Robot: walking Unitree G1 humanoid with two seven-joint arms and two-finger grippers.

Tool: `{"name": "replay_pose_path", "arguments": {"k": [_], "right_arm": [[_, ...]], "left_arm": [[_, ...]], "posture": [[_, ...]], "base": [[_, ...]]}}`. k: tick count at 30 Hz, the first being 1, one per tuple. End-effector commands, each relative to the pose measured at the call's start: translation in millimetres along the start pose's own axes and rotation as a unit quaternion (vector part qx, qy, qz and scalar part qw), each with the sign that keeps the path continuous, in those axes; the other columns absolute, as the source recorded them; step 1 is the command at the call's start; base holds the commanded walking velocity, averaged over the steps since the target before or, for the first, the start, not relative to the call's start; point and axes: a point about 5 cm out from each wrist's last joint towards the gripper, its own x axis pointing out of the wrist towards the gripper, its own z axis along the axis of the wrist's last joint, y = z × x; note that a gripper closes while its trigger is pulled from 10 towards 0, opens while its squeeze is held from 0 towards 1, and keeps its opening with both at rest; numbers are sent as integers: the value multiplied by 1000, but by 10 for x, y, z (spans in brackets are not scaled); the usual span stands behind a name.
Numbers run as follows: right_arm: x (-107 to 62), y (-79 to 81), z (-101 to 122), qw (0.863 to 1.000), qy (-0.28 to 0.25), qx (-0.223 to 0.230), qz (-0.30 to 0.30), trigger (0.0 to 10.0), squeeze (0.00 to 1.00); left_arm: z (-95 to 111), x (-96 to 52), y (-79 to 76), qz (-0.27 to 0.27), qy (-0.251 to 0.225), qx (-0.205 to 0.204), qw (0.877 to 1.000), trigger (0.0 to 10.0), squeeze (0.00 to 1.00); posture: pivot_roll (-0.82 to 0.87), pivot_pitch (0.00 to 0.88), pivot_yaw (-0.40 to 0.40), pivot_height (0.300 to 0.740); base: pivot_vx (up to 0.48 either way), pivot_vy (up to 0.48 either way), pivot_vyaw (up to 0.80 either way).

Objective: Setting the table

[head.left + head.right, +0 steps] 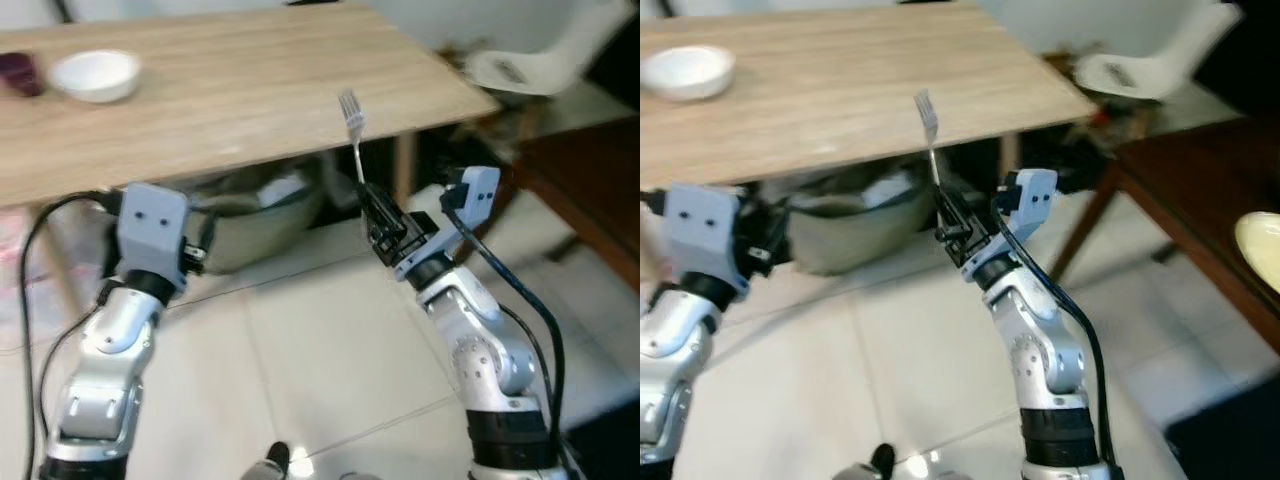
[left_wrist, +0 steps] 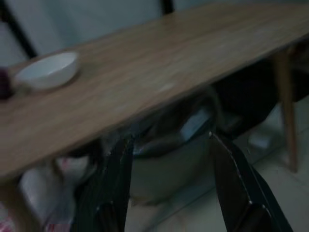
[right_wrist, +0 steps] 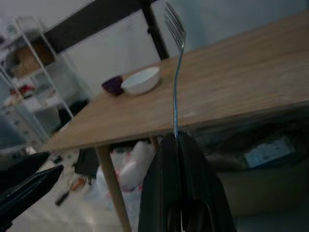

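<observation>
Before the wooden table point(image 1: 250, 100): right gripper point(image 1: 378, 222), fingers pressed together on the handle of a fork point(image 1: 352, 125), tines upright, held short of the table edge, presumably for carrying to a place setting. Left gripper point(image 2: 169, 183), fingers spread, nothing held, raised beside it. On the table's far end: white bowl point(image 1: 96, 74), dark cup point(image 1: 20, 72) just beside. Beneath the table: a greenish sack point(image 1: 255, 225). White chair point(image 1: 540, 60) well apart.

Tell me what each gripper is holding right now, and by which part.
The right gripper holds a fork upright by the lower end of its handle, tines up. The left gripper is open and holds nothing.
</observation>
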Motion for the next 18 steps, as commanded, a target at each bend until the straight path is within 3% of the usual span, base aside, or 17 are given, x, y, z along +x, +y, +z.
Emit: {"name": "replay_pose_path", "arguments": {"k": [1,5,8,18], "right_arm": [[-26,-27,-6,1000,-4,2,-8,10000,0],[-26,-33,-3,1000,-6,3,-12,10000,0],[-19,-46,11,1000,-13,7,-19,10000,0],[-28,-64,64,999,-27,10,-26,10000,0]], "left_arm": [[-45,-2,-2,1,13,5,1000,10000,0],[-62,20,17,13,19,18,1000,10000,0],[-69,70,45,38,23,26,999,10000,12],[-55,75,50,36,23,29,999,10000,0]], "posture": [[-11,26,-24,740],[-11,28,-24,740],[-11,30,-25,740],[-16,39,-24,740]], "base": [[0,0,756],[0,0,683],[470,0,0],[475,0,0]]}}
